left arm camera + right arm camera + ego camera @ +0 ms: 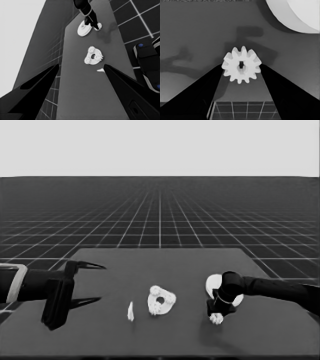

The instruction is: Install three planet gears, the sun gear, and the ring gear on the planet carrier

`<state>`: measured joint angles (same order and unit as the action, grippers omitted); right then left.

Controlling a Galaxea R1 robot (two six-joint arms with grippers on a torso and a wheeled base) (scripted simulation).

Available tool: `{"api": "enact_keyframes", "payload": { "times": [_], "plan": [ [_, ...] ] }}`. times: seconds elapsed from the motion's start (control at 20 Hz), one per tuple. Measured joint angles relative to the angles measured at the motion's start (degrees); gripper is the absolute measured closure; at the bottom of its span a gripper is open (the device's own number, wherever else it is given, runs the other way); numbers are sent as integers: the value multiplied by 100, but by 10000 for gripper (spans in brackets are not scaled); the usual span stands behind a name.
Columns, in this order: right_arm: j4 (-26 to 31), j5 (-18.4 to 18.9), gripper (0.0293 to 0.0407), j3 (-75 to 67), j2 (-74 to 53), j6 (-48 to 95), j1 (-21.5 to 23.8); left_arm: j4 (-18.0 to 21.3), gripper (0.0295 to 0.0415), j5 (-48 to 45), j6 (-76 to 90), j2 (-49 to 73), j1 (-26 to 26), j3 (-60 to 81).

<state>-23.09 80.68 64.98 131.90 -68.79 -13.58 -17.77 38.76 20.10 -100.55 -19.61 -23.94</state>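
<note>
At the worktop's [100,330] left end the left hand [92,282] waits, fingers spread and grasping nothing. Next comes a thin white piece [130,312], then the smaller round part [161,301] in the middle, with what look like three gears [90,60] already seated around its hole. On the right, the right hand [216,316] grips the fourth gear [241,64] just beside the larger round part [214,284]. By my reading, this centre gear and the larger part are left to fit.
</note>
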Motion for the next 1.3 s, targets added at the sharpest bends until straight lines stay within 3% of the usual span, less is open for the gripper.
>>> {"api": "enact_keyframes", "payload": {
  "times": [0.05,0.15,0.5,0.55,0.6,0.7,0.8,1.0,1.1,1.3],
  "plan": [
    [437,276,390,-414,-168,-156,435,0,326,0,0,0,0,0],
    [942,490,390,-677,-275,-259,1037,0,326,0,0,0,0,0],
    [1229,583,390,-734,-299,-280,1344,0,326,0,0,0,0,0],
    [1253,848,390,-56,892,-1476,1440,0,326,0,0,0,0,0],
    [1308,904,390,716,2348,-1804,1494,0,326,0,0,0,0,0],
    [1362,830,390,2122,3679,-1447,1524,0,326,0,0,0,0,0],
    [1382,783,390,2790,4121,-1172,1528,0,326,0,0,0,0,0],
    [1391,759,390,3146,4325,-1014,1526,0,326,0,0,0,0,0],
    [945,634,390,3403,4399,-854,1063,0,326,0,0,0,0,0],
    [748,553,390,3580,4449,-749,847,0,326,0,0,0,0,0]
  ]
}}
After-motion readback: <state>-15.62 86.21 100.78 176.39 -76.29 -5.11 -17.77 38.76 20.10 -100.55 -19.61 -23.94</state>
